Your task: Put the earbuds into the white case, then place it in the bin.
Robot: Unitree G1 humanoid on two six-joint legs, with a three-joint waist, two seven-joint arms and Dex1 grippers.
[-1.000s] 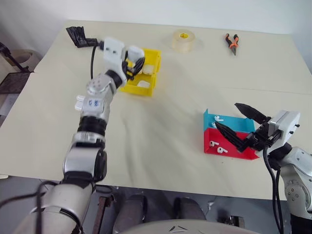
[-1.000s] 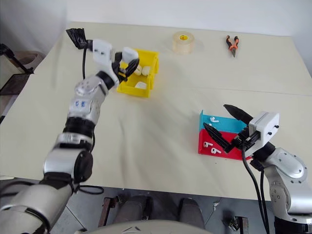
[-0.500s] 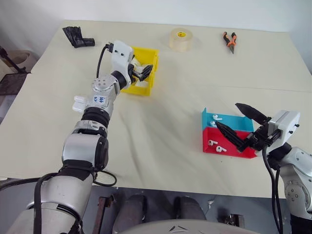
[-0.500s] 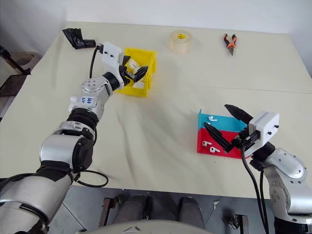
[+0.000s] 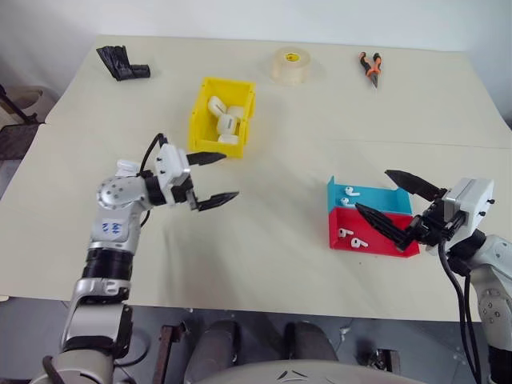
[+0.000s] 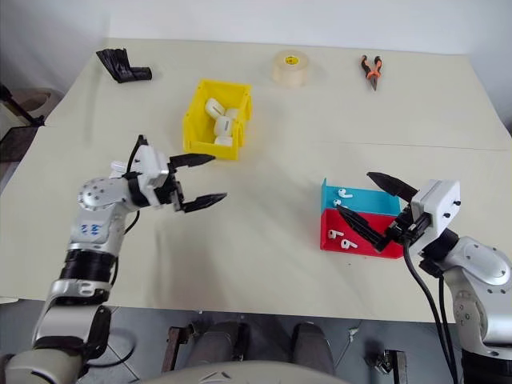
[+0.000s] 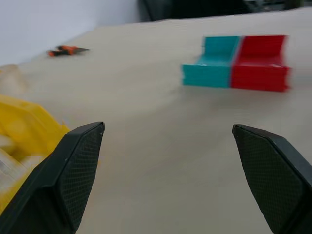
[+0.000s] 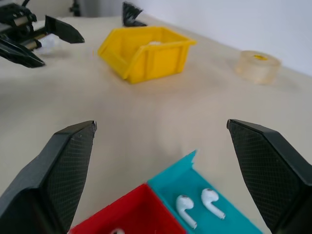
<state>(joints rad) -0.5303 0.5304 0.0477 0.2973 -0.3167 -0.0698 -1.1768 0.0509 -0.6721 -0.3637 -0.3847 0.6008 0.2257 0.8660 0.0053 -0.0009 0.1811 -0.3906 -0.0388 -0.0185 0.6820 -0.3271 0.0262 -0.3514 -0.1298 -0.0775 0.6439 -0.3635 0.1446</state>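
Left eye view: tape roll (image 5: 290, 66), label perhaps unreadable.

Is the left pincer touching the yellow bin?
Apart. The left eye view shows bare table between the open left pincer and the yellow bin.

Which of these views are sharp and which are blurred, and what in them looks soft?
Left eye view: evenly lit and sharp, the yellow bin and pliers crisp. Left wrist view: soft throughout, the blue tray and red tray smeared at their edges. Right wrist view: the earbuds fairly clear, the tape roll hazy.
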